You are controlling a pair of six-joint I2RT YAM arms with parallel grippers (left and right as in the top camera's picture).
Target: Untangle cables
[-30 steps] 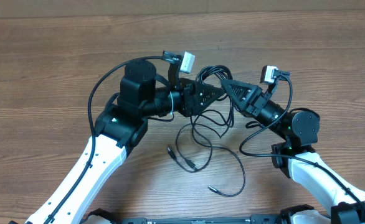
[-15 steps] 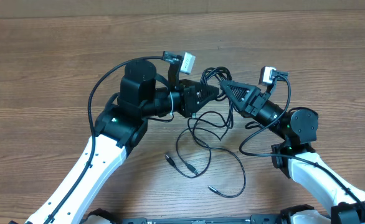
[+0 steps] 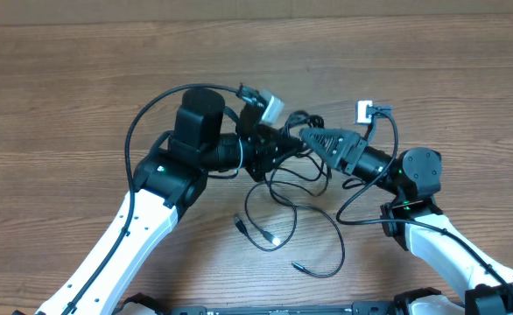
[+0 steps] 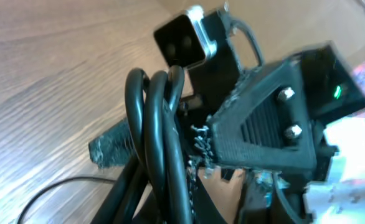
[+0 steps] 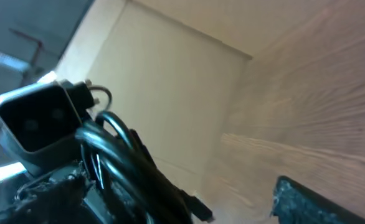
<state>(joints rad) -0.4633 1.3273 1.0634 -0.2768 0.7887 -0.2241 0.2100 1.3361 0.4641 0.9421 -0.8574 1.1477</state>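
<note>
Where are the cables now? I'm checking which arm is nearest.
Overhead, the cables bunch mid-table between the left gripper and right gripper, which nearly meet; loose ends trail toward the near edge.

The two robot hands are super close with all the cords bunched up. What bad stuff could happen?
The left gripper and the open right gripper nearly touch, so they could bump. The left one pinches bunched cables; pulling might tighten the tangle. The right one could grab the wrong loop.
</note>
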